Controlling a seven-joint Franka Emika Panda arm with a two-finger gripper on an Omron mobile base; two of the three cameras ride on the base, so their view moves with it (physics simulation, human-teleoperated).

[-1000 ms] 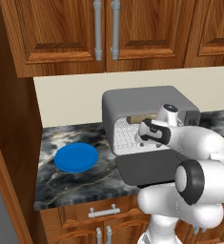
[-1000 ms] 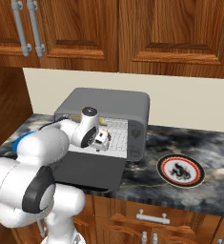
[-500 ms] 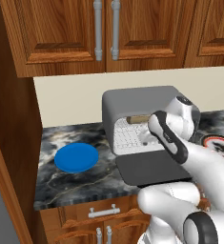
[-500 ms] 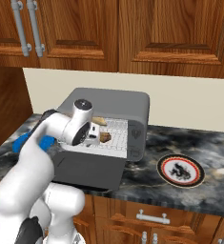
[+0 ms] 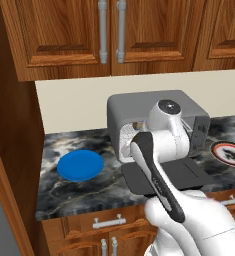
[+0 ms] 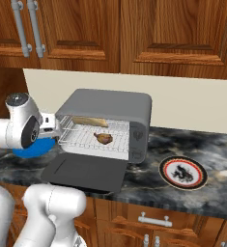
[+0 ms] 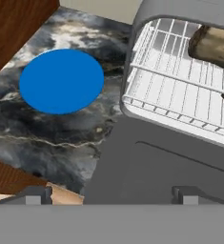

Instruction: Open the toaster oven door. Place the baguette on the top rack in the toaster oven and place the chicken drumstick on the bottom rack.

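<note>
Inside grey boxy toaster oven (image 6: 110, 103): tan baguette (image 6: 90, 121) on upper wire rack (image 6: 96, 128), golden-brown drumstick (image 6: 104, 139) at its 5 o'clock on lower rack (image 6: 88, 144). End effector (image 7: 108, 193) open, empty.

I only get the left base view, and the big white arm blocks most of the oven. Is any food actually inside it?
Observer: Yes. In the right base view the baguette lies on the top rack.
Operator: And the chicken?
Observer: The chicken drumstick sits on the bottom rack.
Operator: Is the door shut?
Observer: No, the toaster oven door lies folded down flat in front.
</note>
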